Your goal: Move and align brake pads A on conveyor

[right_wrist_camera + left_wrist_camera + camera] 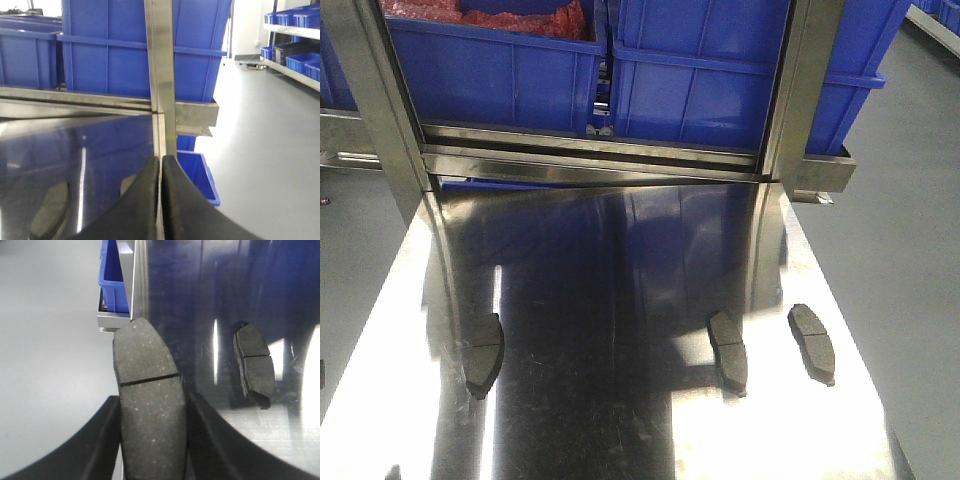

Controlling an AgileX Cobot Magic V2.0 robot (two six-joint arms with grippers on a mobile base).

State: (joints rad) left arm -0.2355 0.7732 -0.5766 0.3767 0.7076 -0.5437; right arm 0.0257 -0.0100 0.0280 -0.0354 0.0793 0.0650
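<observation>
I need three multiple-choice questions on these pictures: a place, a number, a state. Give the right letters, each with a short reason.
1. The loose brake pads lie on: A a dark belt; B the shiny steel table; C a blue bin.
2. How many pads does the front view show? A two; B three; C five.
3. The right gripper is: A shut on nothing; B wide open; C shut on a pad.
Answers: 1 B, they rest on the reflective metal. 2 B, one at left, two at right. 3 A, its fingers meet with nothing between.
</observation>
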